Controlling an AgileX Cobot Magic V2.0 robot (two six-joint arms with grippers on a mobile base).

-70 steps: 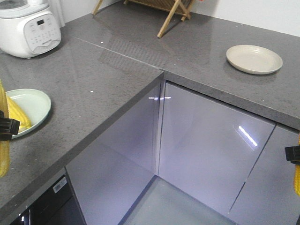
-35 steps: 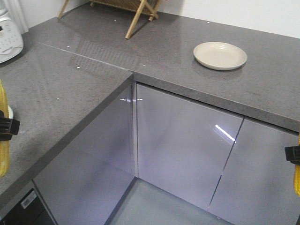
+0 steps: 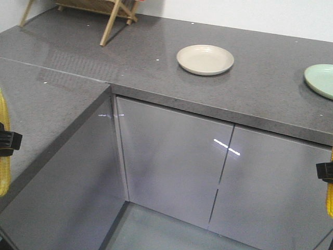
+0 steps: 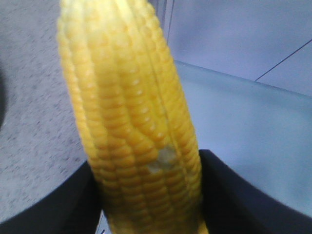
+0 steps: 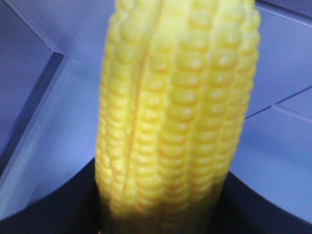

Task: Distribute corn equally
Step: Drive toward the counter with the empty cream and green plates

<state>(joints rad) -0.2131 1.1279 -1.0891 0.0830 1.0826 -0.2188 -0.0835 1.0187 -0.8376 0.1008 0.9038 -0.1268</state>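
Observation:
Each gripper holds one yellow corn cob. My left gripper (image 3: pixel 5 143) sits at the left edge of the front view, shut on a cob (image 3: pixel 4 172) that stands upright. In the left wrist view that cob (image 4: pixel 131 117) fills the frame between the two black fingers (image 4: pixel 234 195). My right gripper (image 3: pixel 325 172) is at the right edge, low in front of the cabinet doors, shut on a second cob (image 3: pixel 330 200). That cob (image 5: pixel 175 112) shows large in the right wrist view. A cream plate (image 3: pixel 205 59) lies on the far counter. A pale green plate (image 3: pixel 320 79) shows partly at the right edge.
The grey L-shaped counter (image 3: pixel 156 57) wraps round glossy grey cabinet doors (image 3: pixel 171 156). A wooden rack (image 3: pixel 112 13) stands at the back left. The pale floor (image 3: pixel 156 229) lies below.
The view has swung right: the rice cooker and left green plate with corn left the frame, the cream plate slid leftwards, and a green plate came in at the right. Both grippers still hold their cobs.

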